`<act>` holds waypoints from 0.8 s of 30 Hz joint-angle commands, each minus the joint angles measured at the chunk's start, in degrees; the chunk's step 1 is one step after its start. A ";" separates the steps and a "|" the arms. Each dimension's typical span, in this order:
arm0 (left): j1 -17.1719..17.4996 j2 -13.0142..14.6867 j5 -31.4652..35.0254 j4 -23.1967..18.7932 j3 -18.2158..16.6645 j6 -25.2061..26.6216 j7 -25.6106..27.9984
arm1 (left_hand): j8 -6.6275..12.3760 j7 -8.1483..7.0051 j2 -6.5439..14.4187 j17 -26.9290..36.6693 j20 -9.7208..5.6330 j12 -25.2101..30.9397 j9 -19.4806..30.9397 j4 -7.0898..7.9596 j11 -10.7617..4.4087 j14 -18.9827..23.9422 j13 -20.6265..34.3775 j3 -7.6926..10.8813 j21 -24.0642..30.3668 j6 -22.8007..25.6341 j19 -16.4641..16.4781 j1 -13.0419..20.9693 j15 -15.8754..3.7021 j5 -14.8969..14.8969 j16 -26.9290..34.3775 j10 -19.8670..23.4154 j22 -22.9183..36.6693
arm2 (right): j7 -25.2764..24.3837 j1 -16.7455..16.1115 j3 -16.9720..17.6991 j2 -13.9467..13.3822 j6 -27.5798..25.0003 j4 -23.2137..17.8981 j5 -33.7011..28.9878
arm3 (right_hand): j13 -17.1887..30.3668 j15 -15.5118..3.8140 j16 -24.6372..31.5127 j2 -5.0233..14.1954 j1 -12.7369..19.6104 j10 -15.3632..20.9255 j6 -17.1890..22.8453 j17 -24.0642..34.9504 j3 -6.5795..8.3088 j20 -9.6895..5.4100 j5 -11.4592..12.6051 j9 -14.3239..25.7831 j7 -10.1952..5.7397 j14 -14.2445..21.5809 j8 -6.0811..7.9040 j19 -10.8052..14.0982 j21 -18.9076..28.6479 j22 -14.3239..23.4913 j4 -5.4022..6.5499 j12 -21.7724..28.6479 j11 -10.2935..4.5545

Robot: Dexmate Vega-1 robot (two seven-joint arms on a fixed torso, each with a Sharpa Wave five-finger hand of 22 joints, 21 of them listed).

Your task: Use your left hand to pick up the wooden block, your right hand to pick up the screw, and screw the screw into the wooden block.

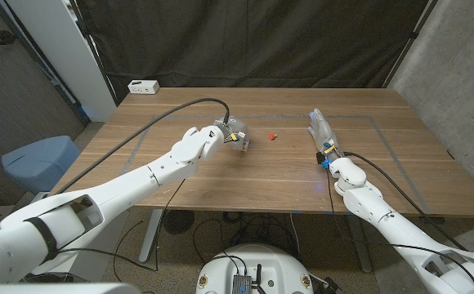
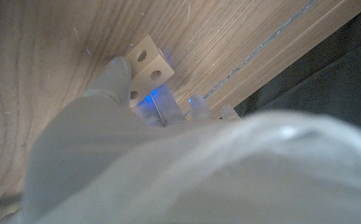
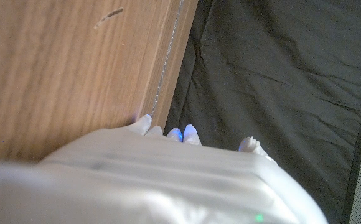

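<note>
- Left hand (image 1: 223, 131) sits at the wooden block (image 1: 240, 140), left of centre on the surface (image 1: 302, 184). In the left wrist view the fingers (image 2: 115, 71) touch the block's side; cannot tell from these frames whether it is actually gripped or just touched.
- Wooden block (image 2: 148, 64): pale, light-grain wood, roughly cubic with square edges, round holes drilled in its faces. 2 holes show on one face in the wrist view, a 3rd on the adjoining face.
- Block appears to be resting on the surface, tilted relative to the plank grain.
- Screw (image 1: 273, 136): small red item lying on the surface just right of the block, apart from both hands. Too small to make out thread or head shape.
- Right hand (image 1: 322, 131) is over the right half of the surface, well apart from the screw, fingers extended and spread away from the robot, holding nothing. It is held in the air above the surface.
- Right wrist view: pale translucent-looking fingertips (image 3: 190, 133) poke past the smooth white back of the hand, blue light glowing at the tips, near the surface's far edge.
- Surface: brown wood-grain planks, matte, with a thin pale line running near its borders.
- White box (image 1: 144, 86) with dark sockets sits at the far left corner.
- Black cloth backdrop (image 1: 261, 41), creased, hangs behind the surface.
- Black cable (image 1: 180, 110) arcs along the left arm to the wrist.
</note>
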 commanded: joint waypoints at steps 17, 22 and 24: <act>3.84 1.52 -2.82 -4.99 -4.56 3.97 3.94 | 0.33 -0.13 0.07 0.35 -0.24 -0.52 0.17 0.20 -0.03 1.19 0.26 -0.71 0.21 1.82 1.00 0.53 -5.40 -0.18 0.45 1.27 0.17 | 2.06 0.87 -0.66 -1.36 -0.94 -1.20 -0.53 | 0.15 0.20 0.22 0.10 -0.72 -0.29 -0.22 0.18 0.66 0.29 0.28 0.24 -0.35 -0.11 0.26 0.44 0.55 0.27 -0.09 0.01 -0.45; 4.84 1.29 -5.24 -5.75 -5.92 5.18 4.97 | 0.26 -0.12 0.05 0.36 -0.26 -0.86 0.16 0.25 -0.02 1.28 0.15 -0.85 0.20 2.01 1.14 0.43 -5.30 -0.17 0.41 1.09 0.18 | 1.11 0.53 -0.60 -2.13 -1.33 -2.51 -1.37 | 0.15 0.18 0.20 0.12 -0.70 -0.18 -0.05 0.17 0.71 0.26 0.29 0.24 -0.41 -0.16 0.33 0.35 0.49 0.27 -0.11 0.06 -0.43; 5.31 1.26 -6.71 -5.95 -6.61 5.23 5.87 | 0.24 -0.12 0.06 0.37 -0.32 -0.98 0.15 0.29 -0.01 1.22 0.11 -0.91 0.18 2.08 1.17 0.37 -5.19 -0.17 0.36 1.04 0.18 | 0.67 0.41 -0.56 -2.51 -1.59 -3.10 -1.75 | 0.15 0.19 0.21 0.13 -0.68 -0.04 0.02 0.16 0.74 0.23 0.30 0.24 -0.39 -0.13 0.36 0.35 0.48 0.27 -0.13 0.12 -0.45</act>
